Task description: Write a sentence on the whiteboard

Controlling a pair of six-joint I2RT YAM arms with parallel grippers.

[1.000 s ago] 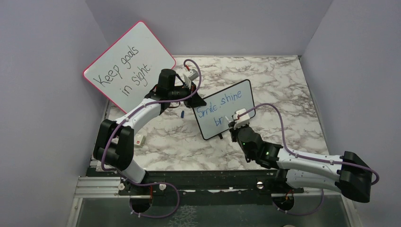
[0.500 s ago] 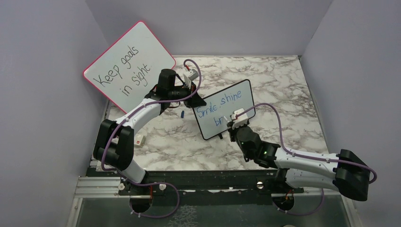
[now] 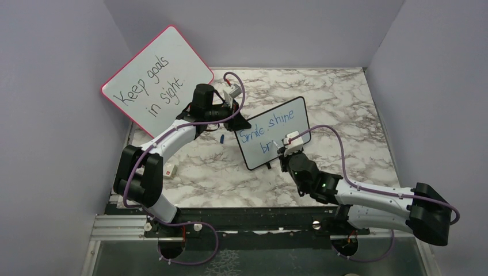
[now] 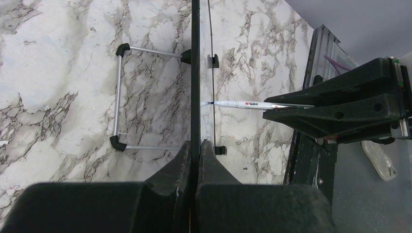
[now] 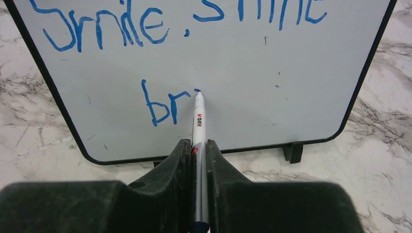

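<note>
At the left a red-framed board [image 3: 156, 77] reads "Keep goals in sight". The left gripper [image 4: 196, 148] clamps the edge of the black-framed, round-cornered whiteboard [image 3: 276, 135], which stands mid-table on veined marble [image 3: 345, 103]. Its blue sentence [image 5: 155, 104] reads "Smile, shine", then "br", in 2 lines. The right gripper [image 5: 198, 145] pinches a silver marker [image 5: 198, 116], tip touching the board. Only the left wrist view shows the wire stand [image 4: 118, 94].

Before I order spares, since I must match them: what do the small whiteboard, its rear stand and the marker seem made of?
Whiteboard: smooth white writing face, probably a coated sheet, since the blue ink sits crisp on it; the thin black rim is likely plastic. Stand: thin silvery rod, apparently metal, with black corner caps. Marker: slim white-and-silver barrel with a printed logo, probably plastic.
</note>
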